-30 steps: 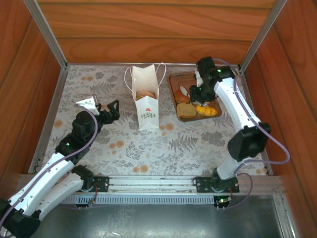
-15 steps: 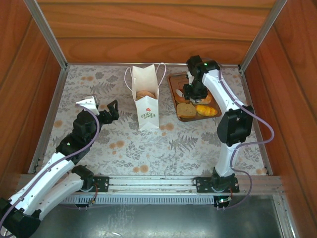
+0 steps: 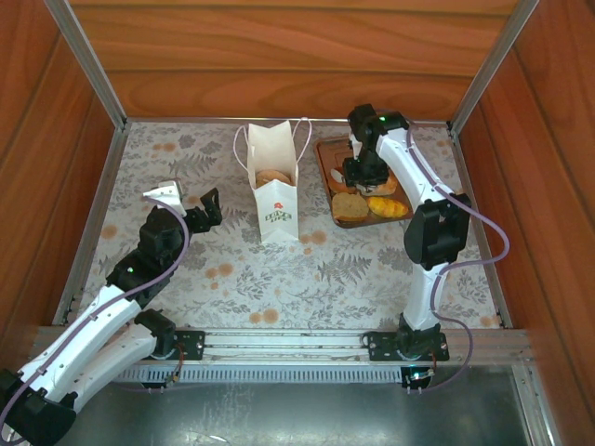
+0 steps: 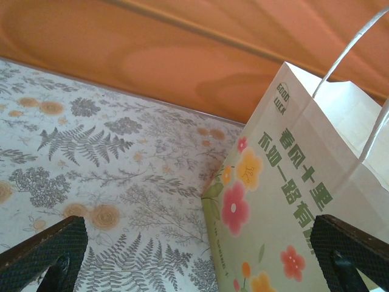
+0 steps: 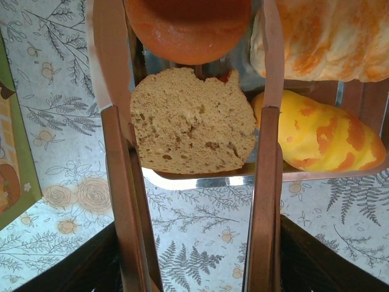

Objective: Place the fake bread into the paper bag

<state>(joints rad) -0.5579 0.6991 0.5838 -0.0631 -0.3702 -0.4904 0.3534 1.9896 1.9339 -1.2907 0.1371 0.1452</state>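
1. The fake bread (image 3: 351,206) is split between two places. One brown piece (image 3: 273,176) lies inside the paper bag (image 3: 277,216), and the rest sit on the tray (image 3: 372,221) to the bag's right.
2. The left gripper (image 3: 203,212) hovers over the left half of the table (image 3: 279,279), near the bag's left side. Its jaws are spread wide and hold nothing.
3. The paper bag stands upright with its mouth open, near the middle of the table's far edge.
4. The tray lies toward the far right corner. The right wrist view shows a square slice (image 5: 191,128), a reddish-brown bun (image 5: 188,24), a pale striped pastry (image 5: 328,36) and a yellow-orange pastry (image 5: 319,137) on it.
5. The right gripper (image 3: 358,178) hangs over the tray, its fingers (image 5: 118,201) part-open on either side of the square slice. I cannot tell whether they touch it, and the slice appears to rest on the tray.
6. By my judgement the task is early to midway. Several pieces are left to carry, and the slice is likely next.
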